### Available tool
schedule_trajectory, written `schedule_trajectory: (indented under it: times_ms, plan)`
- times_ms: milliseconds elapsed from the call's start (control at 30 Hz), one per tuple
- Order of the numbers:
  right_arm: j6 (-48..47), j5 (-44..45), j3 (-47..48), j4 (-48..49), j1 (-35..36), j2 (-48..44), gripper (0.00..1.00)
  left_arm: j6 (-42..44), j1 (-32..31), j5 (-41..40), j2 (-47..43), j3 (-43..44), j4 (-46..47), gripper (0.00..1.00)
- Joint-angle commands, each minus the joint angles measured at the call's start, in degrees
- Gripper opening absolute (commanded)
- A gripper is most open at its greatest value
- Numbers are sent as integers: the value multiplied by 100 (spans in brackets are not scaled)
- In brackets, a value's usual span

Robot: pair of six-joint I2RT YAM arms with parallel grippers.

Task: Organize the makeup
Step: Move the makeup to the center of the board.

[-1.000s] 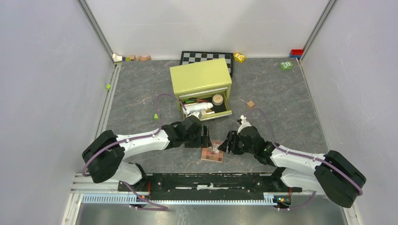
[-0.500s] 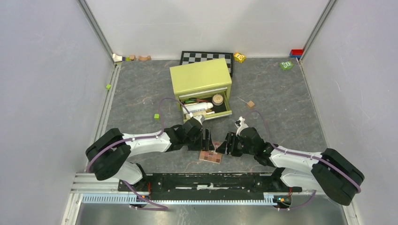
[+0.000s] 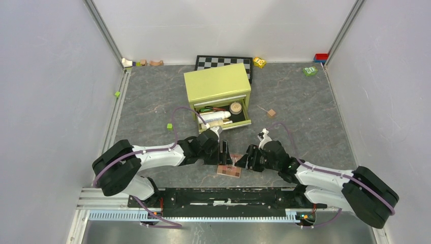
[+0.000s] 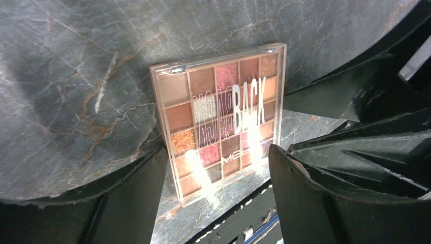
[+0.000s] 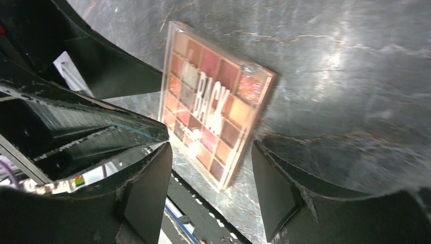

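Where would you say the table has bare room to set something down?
Bare table lies left of the green box, around the green cube, and right of it, past the wooden cube. It is crowded in front of the open drawer, where the left gripper and right gripper flank the palette.

Easing the left gripper [image 3: 224,154] down toward the near edge, alongside the palette [image 3: 228,171]. Drawing the right gripper [image 3: 242,161] lower and nearer too, against the palette's right side. Narrowing the left jaws slightly, widening the right. Nudging the palette a little nearer the bases.
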Motion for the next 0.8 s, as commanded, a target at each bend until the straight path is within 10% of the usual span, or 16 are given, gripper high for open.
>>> schedule_trajectory:
  times_ms: [0,767]
  plan:
    - [134,-439,-107,241,16,592,66,154,-182,201,230,-63,-453,80]
    - [-788,37,1358,-420,-27,986,66,302,71,-102,-318,747,-798,77]
